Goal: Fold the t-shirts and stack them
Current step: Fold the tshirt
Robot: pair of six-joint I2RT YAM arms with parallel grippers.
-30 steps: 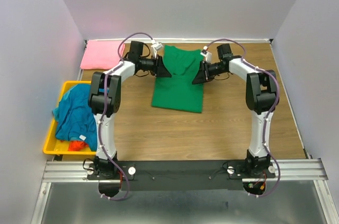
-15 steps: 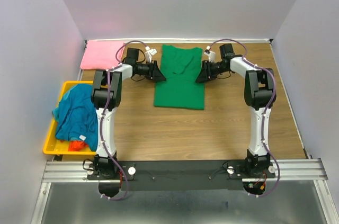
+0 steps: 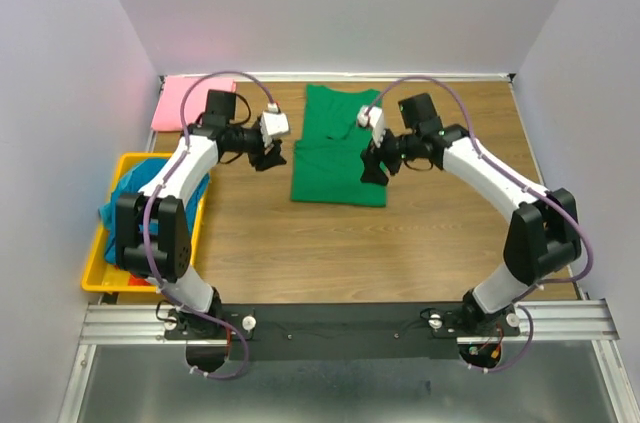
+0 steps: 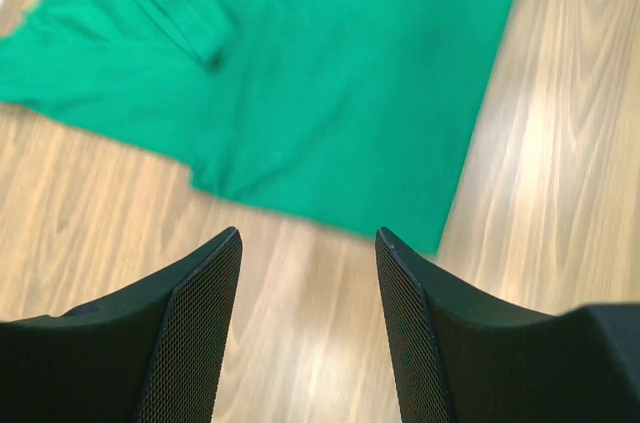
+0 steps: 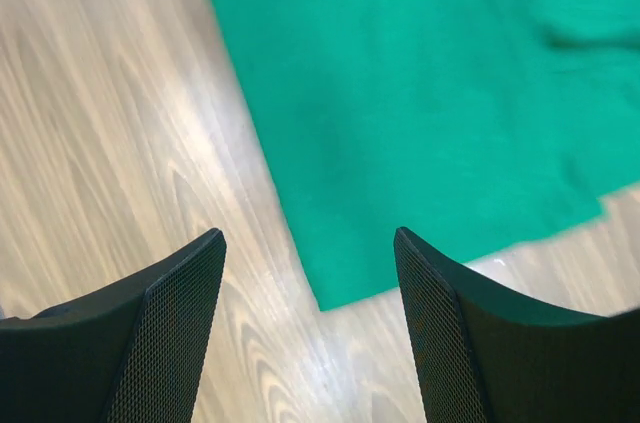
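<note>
Left gripper and right gripper are open, empty. Pinching only one layer could spoil the green shirt fold.

A spread t-shirt is laid at the tabletop's far-edge middle, a folded t-shirt in the far-left corner, and a filled bin at the left edge.

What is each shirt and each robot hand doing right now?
green t-shirt: flat on the table, sides folded in, not held.
pink t-shirt: folded, at the far left corner.
teal t-shirt: crumpled in the yellow bin.
left gripper: open, empty, beside the green t-shirt's left edge.
right gripper: open, empty, over its right edge.
</note>
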